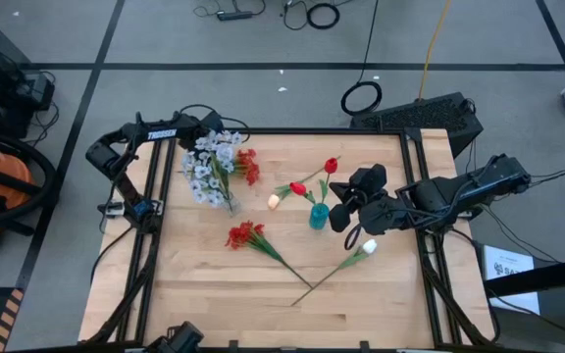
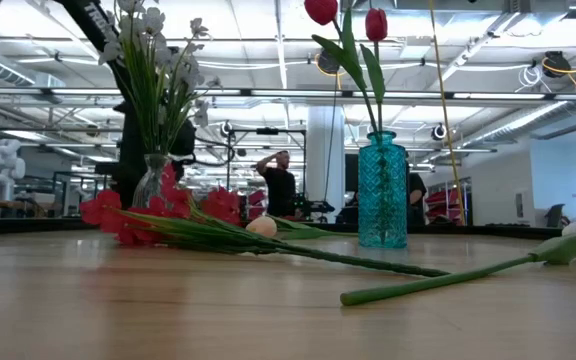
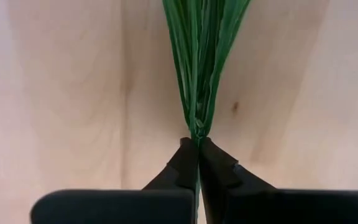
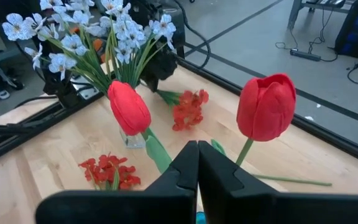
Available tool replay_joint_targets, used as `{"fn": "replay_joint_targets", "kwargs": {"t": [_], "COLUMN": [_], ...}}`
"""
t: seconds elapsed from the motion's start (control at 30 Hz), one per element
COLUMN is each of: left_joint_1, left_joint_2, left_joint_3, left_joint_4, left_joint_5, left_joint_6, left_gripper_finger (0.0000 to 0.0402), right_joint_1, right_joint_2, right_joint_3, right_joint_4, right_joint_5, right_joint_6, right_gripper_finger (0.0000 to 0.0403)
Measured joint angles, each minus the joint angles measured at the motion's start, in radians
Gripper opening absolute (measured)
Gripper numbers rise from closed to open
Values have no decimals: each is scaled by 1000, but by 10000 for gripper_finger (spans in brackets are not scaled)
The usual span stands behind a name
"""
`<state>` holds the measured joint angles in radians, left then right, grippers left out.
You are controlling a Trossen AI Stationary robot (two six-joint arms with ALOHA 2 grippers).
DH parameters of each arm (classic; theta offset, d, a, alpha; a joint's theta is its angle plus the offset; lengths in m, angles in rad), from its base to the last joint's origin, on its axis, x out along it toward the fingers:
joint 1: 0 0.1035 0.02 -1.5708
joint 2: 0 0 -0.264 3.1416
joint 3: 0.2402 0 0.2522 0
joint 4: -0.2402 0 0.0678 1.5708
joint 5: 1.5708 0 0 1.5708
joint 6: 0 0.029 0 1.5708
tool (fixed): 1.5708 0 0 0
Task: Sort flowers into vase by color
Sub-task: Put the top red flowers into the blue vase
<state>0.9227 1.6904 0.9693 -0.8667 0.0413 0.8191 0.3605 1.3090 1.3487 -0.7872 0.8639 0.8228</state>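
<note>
My left gripper (image 3: 197, 142) is shut on a bundle of thin green stems (image 3: 201, 56) at the table's far left (image 1: 212, 127). It is beside the pale blue-white spray (image 1: 209, 165), which stands in a clear vase (image 2: 151, 182), and beside a red cluster (image 1: 249, 167). My right gripper (image 4: 197, 144) is shut and empty. It hovers just right of the teal vase (image 1: 319, 217), by two red tulips (image 4: 129, 107) (image 4: 266, 107) that stand in the vase. Another red cluster (image 1: 245, 235), a cream bud (image 1: 274, 201) and a white bud (image 1: 368, 247) lie on the table. My left gripper pinches the green bundle at its narrow end (image 3: 197, 132) between the two fingertips and points down at the table. The strands fan out away from the fingers. The flower head is outside the wrist view, so I cannot tell which flower this is.
The red cluster's stem (image 1: 282, 263) and the white bud's stem (image 1: 327, 275) cross near the table's middle front. The table's near strip is bare wood (image 1: 194, 304). A raised black frame (image 1: 312, 131) borders the table. A person (image 2: 280, 185) stands far behind.
</note>
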Motion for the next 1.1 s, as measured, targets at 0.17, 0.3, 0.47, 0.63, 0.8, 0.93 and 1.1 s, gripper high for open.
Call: {"fn": "replay_joint_targets", "kwargs": {"t": [0.17,0.3,0.47,0.63,0.8,0.93,1.1], "left_joint_1": [23,53,86,93,93,92,74], "left_joint_2": [-79,-153,-247,-331,-392,-425,-457], "left_joint_3": [43,102,175,247,330,399,489], "left_joint_4": [-48,-70,-70,-63,-56,-57,-56], "left_joint_5": [-44,-101,-132,-177,-189,-182,-114], "left_joint_6": [-18,-82,-163,-168,-188,-212,-264], "left_gripper_finger": [3,2,1,0,0,0,0], "right_joint_1": [0,0,0,0,5,24,52], "right_joint_2": [-12,-14,-14,-26,-48,-64,-77], "right_joint_3": [0,0,0,0,0,0,0], "right_joint_4": [-10,-16,-18,-39,-144,-217,-266], "right_joint_5": [1,0,0,-97,-185,-191,-233], "right_joint_6": [-7,-66,-76,-58,36,79,90], "right_gripper_finger": [0,0,0,0,0,0,0]}}
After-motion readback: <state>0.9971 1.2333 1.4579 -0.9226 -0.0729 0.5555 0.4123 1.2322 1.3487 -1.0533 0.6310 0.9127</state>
